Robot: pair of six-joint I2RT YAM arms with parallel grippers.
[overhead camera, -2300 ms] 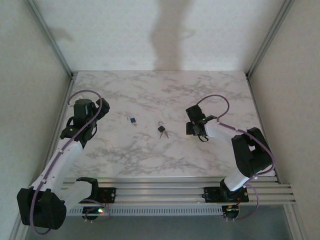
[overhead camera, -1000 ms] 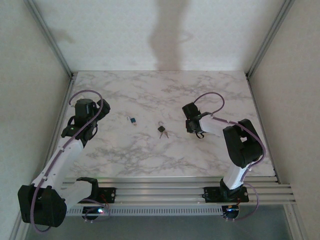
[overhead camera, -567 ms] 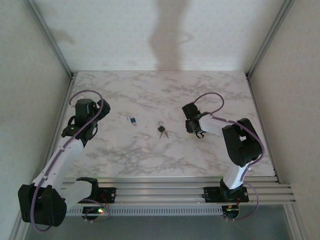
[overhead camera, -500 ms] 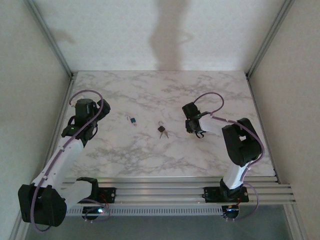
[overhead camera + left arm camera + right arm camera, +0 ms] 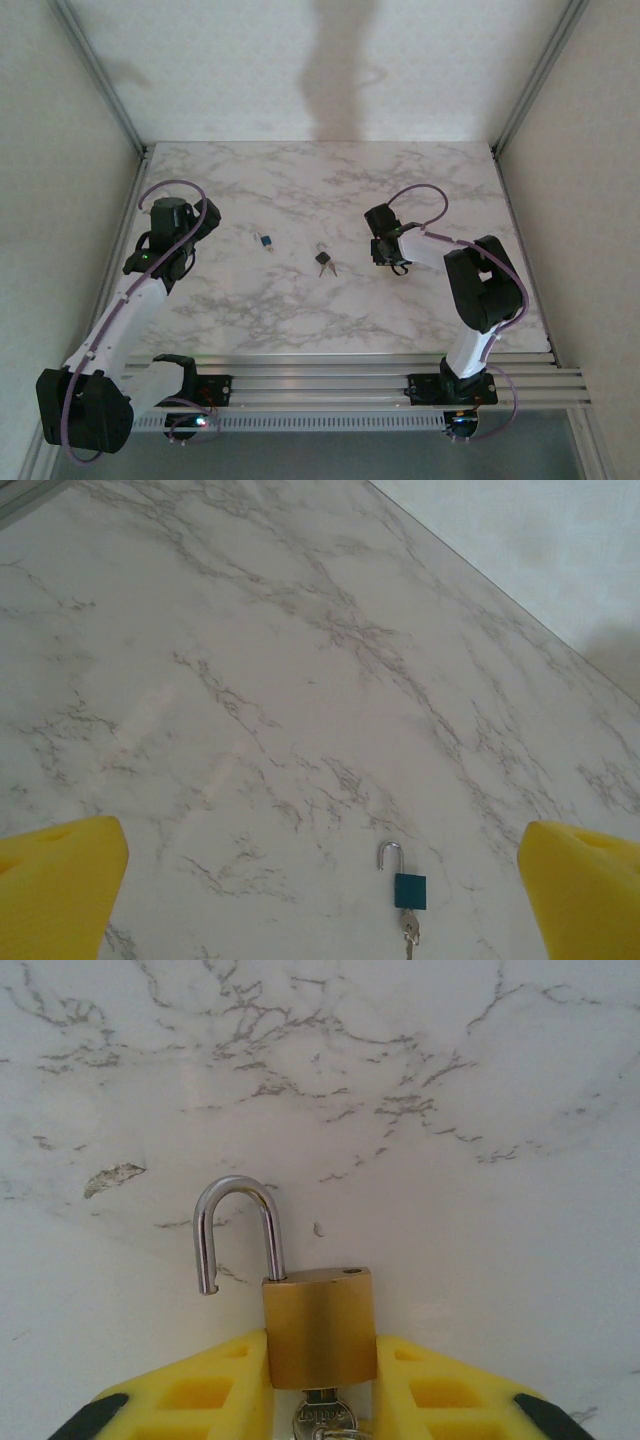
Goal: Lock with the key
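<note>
Marbled desk (image 5: 300, 190) under two arms: the left end effector (image 5: 322, 878) hangs spread wide, holding nothing, while the right end effector (image 5: 320, 1348) is pinched on the brass padlock (image 5: 318, 1310), whose shackle stands open. Mid-desk sits the small black padlock (image 5: 322, 260), with the key (image 5: 331, 269) touching it, apart from both arms. It looks like a grasping step; next, I'd guess, comes a fine pinch on that key and a turn.

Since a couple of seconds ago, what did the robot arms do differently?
The right gripper slid a little to the left, with its elbow folding in. Its yellow fingers now press both sides of the brass padlock, whose shackle is open. The left gripper stayed wide open and still. The blue padlock and the black padlock did not move.
</note>
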